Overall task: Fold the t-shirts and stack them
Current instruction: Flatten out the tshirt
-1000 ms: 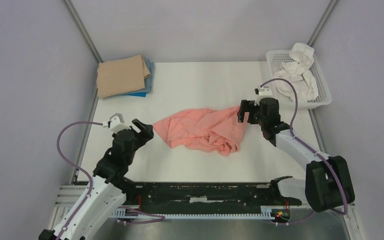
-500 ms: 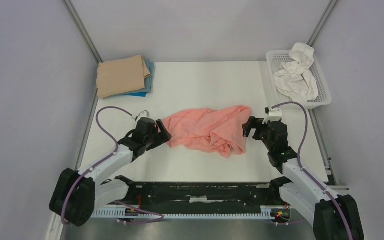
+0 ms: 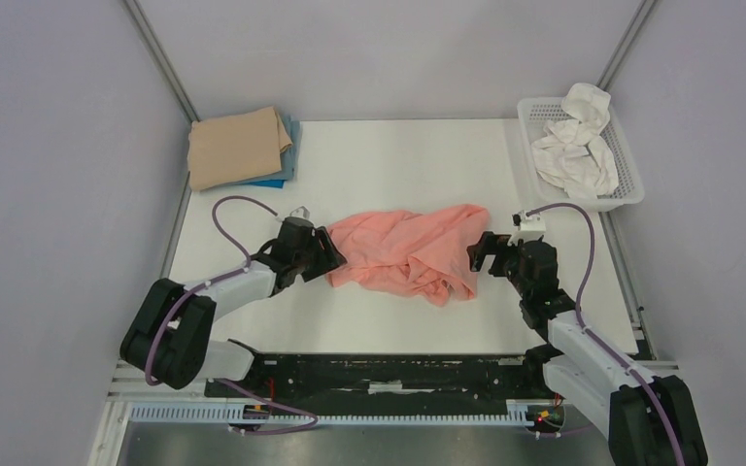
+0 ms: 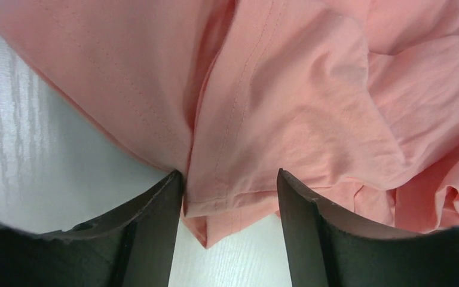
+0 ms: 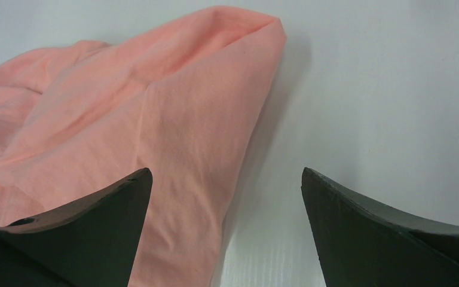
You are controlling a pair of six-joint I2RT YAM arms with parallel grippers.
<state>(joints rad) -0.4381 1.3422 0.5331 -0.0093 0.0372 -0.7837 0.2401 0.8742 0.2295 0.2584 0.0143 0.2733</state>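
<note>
At the centre of the table (image 3: 398, 155), the left end effector (image 4: 228, 179), jaws parted, is straddling a hem of the crumpled salmon-pink t-shirt (image 3: 403, 252). The right end effector (image 5: 225, 173), released wide, is hovering at the opposite edge. The folded tan t-shirt (image 3: 236, 146) is lying on the blue t-shirt (image 3: 272, 182) at the far-left corner.

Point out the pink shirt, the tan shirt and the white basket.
pink shirt (image 3: 403, 254), top view, middle of the crumpled cloth.
tan shirt (image 3: 236, 146), top view, centre of the folded top face.
white basket (image 3: 625, 160), top view, its right mesh wall.

Salmon-pink t-shirt (image 4: 311, 119): soft matt cloth, wrinkled. Table (image 3: 398, 155): white, smooth, matt. Basket (image 3: 627, 163): plastic mesh.
</note>
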